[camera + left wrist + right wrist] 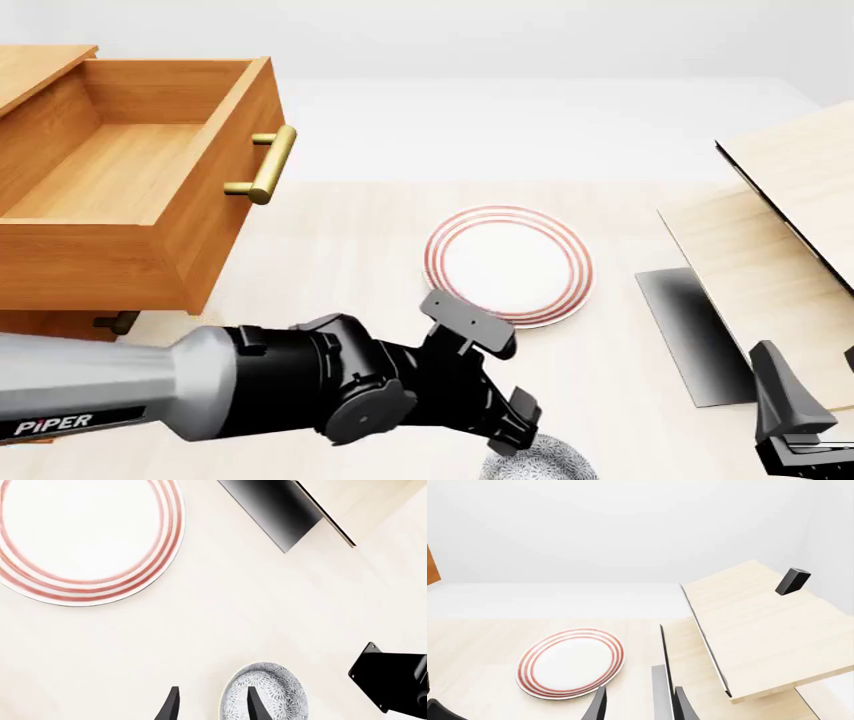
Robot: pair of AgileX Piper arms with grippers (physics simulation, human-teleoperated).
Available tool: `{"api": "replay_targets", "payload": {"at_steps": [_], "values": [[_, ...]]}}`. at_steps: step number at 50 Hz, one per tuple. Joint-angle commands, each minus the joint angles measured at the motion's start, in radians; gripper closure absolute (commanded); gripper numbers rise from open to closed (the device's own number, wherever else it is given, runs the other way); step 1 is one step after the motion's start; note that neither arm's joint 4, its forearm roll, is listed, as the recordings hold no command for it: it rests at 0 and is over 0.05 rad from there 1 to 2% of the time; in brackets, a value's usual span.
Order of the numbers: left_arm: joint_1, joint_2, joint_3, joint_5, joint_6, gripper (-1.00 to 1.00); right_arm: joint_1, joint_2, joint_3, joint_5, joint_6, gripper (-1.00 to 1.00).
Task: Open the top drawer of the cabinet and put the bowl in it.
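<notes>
1. Left wrist view: your left gripper (212, 705) points straight down at the pale table (220, 620). Its two dark fingers stand a moderate gap apart, and one finger (256, 704) is inside the bowl (267, 692) while the other is outside, so they straddle the rim. You cannot tell whether the pads are pressing yet. The flat plate (83, 537) with red rings lies well ahead of the claw, apart from the bowl. A black bracket (390, 682), seemingly part of the other arm, sits off to one side.

2. Front view: the top drawer (127, 190) of the cabinet (40, 325) is already pulled out and empty, well off to the left of your left claw and farther from you. The bowl shows only as a speckled edge directly under the claw. Your right gripper (790, 420) waits at the near right corner, beside the pale wood structure (774, 250).

3. Right wrist view: your right claw's fingers are narrowly parted with nothing between them, aimed past the plate.

4. Handling, as a judgement: the bowl looks rigid, light, glazed and probably slippery, and breakable if dropped. Pinch the rim wall squarely and keep it level during the lift.
</notes>
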State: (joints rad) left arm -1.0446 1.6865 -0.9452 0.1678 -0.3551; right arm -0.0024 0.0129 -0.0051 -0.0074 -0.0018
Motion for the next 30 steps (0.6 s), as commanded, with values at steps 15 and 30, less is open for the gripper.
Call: {"api": "replay_targets", "payload": {"at_steps": [15,30], "values": [[-0.022,0.09,0.012,-0.046,-0.047,-1.0,0.0,-0.006,0.0,0.005,0.0,-1.0],[-0.048,0.153,-0.006,-0.064,-0.078,-1.0,0.0,-0.002,0.0,0.002,0.0,-1.0]]}}
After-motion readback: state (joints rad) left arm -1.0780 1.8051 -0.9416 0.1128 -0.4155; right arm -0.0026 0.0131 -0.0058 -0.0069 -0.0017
